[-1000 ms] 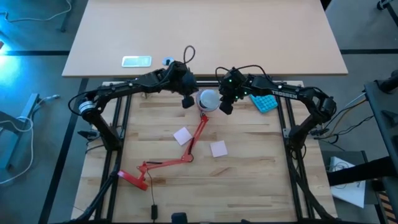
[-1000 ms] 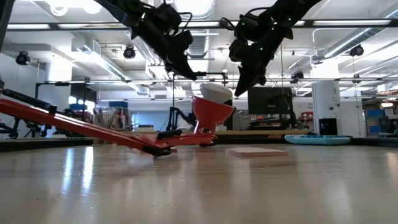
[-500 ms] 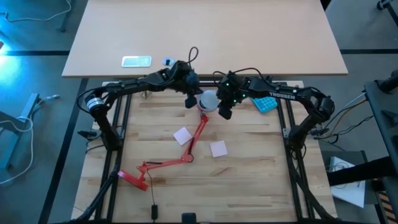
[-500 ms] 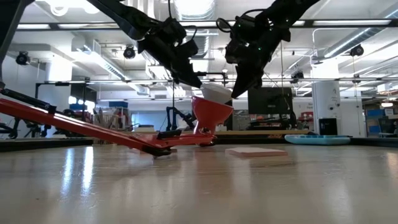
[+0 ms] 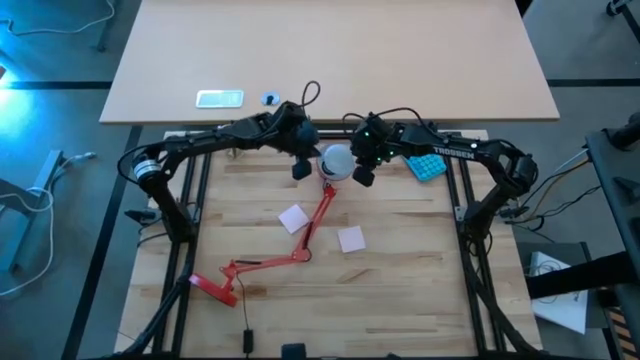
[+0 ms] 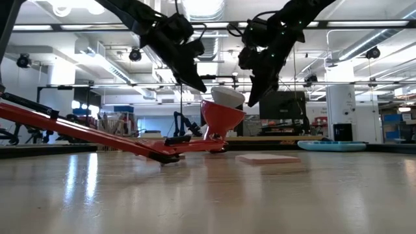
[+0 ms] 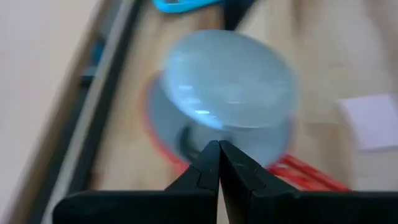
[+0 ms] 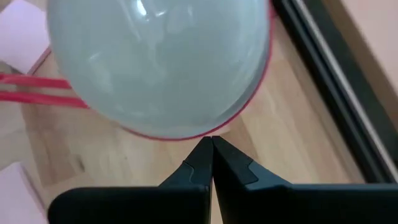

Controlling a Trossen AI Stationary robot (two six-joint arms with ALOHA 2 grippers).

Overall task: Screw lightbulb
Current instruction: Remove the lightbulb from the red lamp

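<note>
The white lightbulb (image 5: 336, 160) sits tilted in the red lamp's shade (image 6: 221, 118), with its round end up (image 6: 228, 96). The lamp's jointed red arm (image 5: 312, 228) lies along the table to its base (image 5: 214, 286). My left gripper (image 5: 300, 168) is shut and hangs just left of the bulb (image 7: 231, 79), tips slanting down toward it. My right gripper (image 5: 362, 175) is also shut, just right of the bulb (image 8: 160, 62), above the shade's rim. In the low view a small gap shows between each gripper and the bulb.
Two pink sticky notes (image 5: 293, 218) (image 5: 351, 238) lie flat beside the lamp's arm. A blue flat object (image 5: 424, 164) lies at the far right, under my right arm. Beyond the work table stands a larger table with a pale flat item (image 5: 219, 98).
Both grippers moved in toward the bulb from either side, then drew back a little, the left toward the table's left and the right toward its right. Both stayed shut. The bulb remains tilted in the shade.
</note>
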